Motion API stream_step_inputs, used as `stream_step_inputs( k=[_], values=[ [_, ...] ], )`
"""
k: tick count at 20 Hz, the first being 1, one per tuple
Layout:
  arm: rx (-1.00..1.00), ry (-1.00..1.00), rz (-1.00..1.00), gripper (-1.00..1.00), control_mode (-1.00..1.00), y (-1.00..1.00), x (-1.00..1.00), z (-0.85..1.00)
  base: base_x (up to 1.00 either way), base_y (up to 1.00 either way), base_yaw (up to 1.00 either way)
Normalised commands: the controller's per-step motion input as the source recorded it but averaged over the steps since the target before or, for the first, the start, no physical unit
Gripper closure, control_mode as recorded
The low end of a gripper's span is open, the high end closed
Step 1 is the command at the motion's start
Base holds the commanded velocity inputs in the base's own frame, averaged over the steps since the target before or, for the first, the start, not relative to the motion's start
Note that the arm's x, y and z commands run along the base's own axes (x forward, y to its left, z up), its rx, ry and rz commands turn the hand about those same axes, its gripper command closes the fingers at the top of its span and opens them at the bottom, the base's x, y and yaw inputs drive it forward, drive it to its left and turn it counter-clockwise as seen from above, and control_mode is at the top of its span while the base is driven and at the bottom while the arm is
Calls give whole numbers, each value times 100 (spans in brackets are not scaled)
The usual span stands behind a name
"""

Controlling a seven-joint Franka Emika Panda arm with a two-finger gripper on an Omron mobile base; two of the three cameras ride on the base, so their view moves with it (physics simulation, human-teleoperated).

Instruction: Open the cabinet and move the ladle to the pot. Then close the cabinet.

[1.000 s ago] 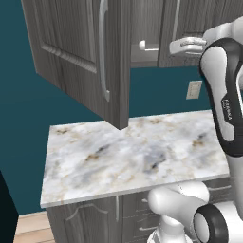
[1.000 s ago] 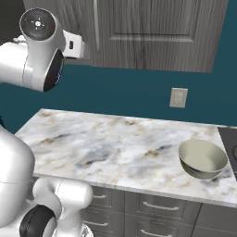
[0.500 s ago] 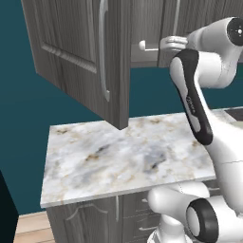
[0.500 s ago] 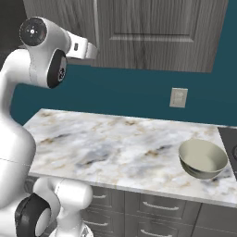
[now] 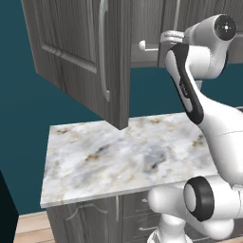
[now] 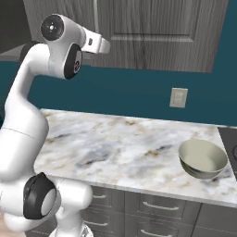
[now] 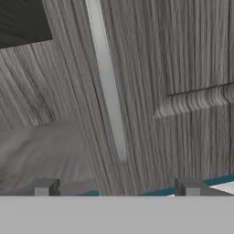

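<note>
Two fingertips (image 7: 45, 186) of the gripper (image 7: 116, 187) were spread wide, nothing held. Beyond, the cabinet (image 7: 183, 59) door's slim handle (image 7: 107, 82) was seen; a rigid, probably slippery bar, best pinched mid-length. The pot (image 6: 202, 159) sat on the counter (image 6: 115, 148).

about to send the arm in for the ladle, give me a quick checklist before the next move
1. Left cabinet door swung open: ok.
2. Right door shut, in the way: not ok.
3. Pincer open, holding nothing: ok.
4. Ladle found in the cabinet: cannot tell; the hand view faces the right door's handle, with just a dark gap of the interior.
5. Pot upright on the counter, ready to receive: ok.
</note>
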Motion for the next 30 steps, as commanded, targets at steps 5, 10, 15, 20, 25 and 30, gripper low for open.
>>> stream_step_inputs(
  k=[5,10,15,20,25,30],
  values=[
    [3,0,0,-100,-100,-18,49,0,0,0,0],
    [0,0,0,-100,-100,-10,59,0,0,0,0],
    [0,0,0,-100,-100,-3,60,0,0,0,0],
    [0,0,0,-100,-100,0,57,0,0,0,0],
    [0,0,0,100,-100,0,53,0,0,0,0],
    [0,-2,-2,100,-100,-22,16,0,0,0,0]
  ],
)
